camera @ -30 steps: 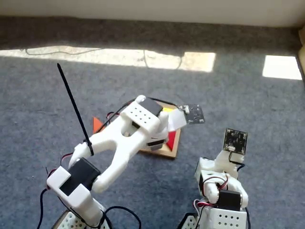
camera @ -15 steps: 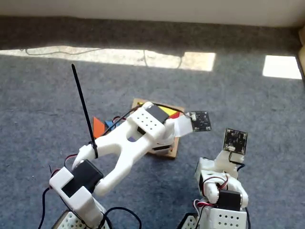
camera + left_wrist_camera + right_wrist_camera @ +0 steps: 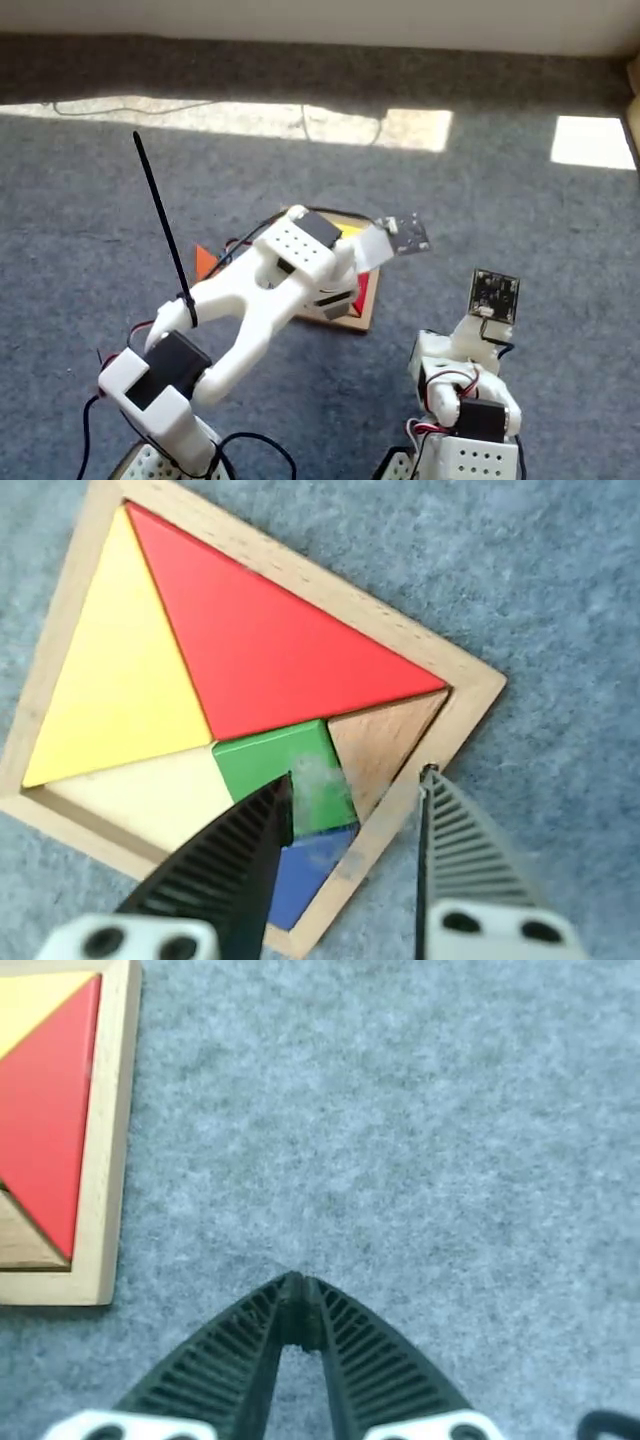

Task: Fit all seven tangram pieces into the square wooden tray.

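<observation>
Nearest, the right arm (image 3: pixel 465 395) sits folded close to its base, off the tray's corner. The right claw (image 3: pixel 297 1292) is pressed together, empty, over grey carpet (image 3: pixel 420 1110) and apart from the square wooden tray (image 3: pixel 110 1160).

The left arm (image 3: pixel 250 300) stretches across the tray and hides most of it in the high view, where a red sliver and a yellow edge show past its wrist. A thin black rod (image 3: pixel 160 225) stands up from this arm. The left claw (image 3: pixel 356 776) hangs over the tray with its fingers apart, one above the green square (image 3: pixel 275 765), the other above the rim.

Inside the tray, the red triangle (image 3: pixel 270 650) lays its long edge along one rim side and the yellow triangle (image 3: pixel 115 690) along the neighbouring side. Both tips point to the middle, meeting the green square. A blue piece (image 3: pixel 305 870) touches the square toward the rim, with a bare wooden gap (image 3: pixel 385 745) beside it.

An orange piece (image 3: pixel 205 262) lies on the carpet outside the tray, partly behind the left arm.

Beyond the tray, a thin cable (image 3: pixel 335 130) crosses a sunlit strip (image 3: pixel 230 118).
</observation>
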{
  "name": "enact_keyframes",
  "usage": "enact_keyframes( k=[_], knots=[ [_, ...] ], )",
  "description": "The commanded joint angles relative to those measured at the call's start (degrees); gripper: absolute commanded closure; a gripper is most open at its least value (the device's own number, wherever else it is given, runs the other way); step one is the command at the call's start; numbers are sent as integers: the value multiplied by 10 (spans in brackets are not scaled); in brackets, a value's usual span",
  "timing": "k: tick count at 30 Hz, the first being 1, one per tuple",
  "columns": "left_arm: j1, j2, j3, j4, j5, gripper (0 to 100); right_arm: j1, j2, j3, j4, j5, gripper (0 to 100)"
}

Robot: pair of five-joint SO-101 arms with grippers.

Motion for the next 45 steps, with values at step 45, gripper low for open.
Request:
enact_keyframes(
  k=[45],
  knots=[
    [-270, 37, -13, 18, 495, 723, 5, -6, 53, 5, -4, 986]
  ],
)
